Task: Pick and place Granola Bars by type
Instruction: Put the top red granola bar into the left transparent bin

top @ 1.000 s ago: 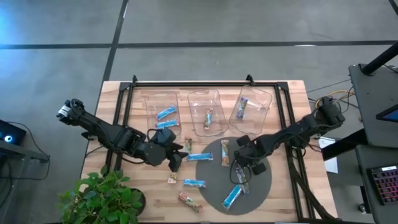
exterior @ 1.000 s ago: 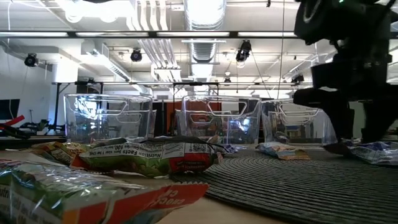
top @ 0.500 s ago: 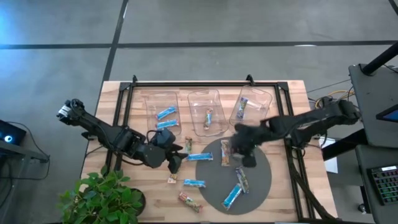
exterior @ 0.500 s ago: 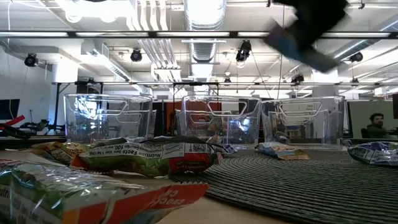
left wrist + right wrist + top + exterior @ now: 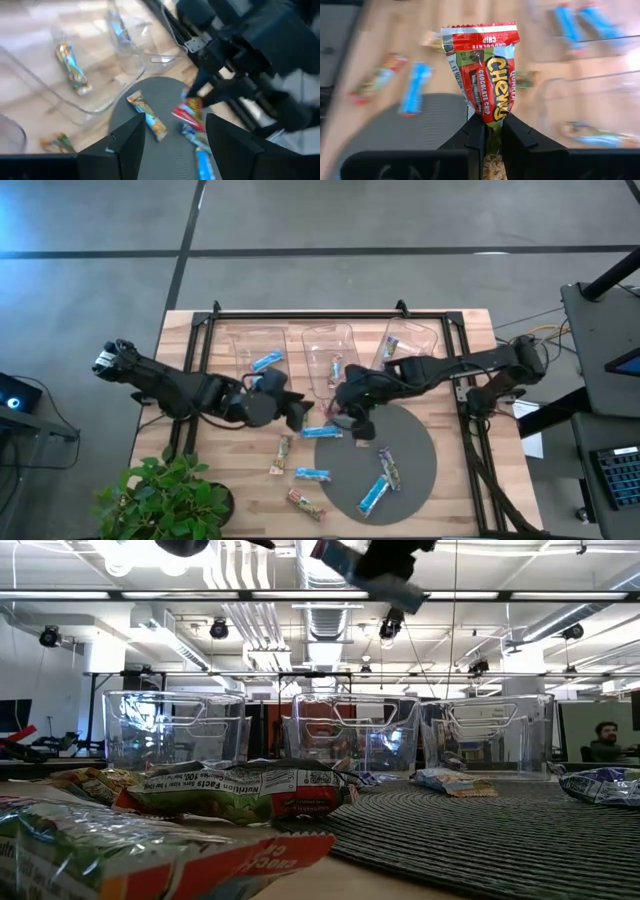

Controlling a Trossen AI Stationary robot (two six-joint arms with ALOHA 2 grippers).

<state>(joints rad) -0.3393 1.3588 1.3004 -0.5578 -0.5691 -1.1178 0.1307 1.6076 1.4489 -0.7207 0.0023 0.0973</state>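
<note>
**High view: sorting under way, most bars still loose**

High view: three clear bins each hold a bar or two, while several Granola Bars lie loose on the table and round mat. The left gripper hovers beside the blue-bar bin.

Left wrist view: its fingers are spread, holding nothing.

Right wrist view: the right gripper pinches a red Chewy bar, carried aloft. By my judgement, over half remains.
</note>
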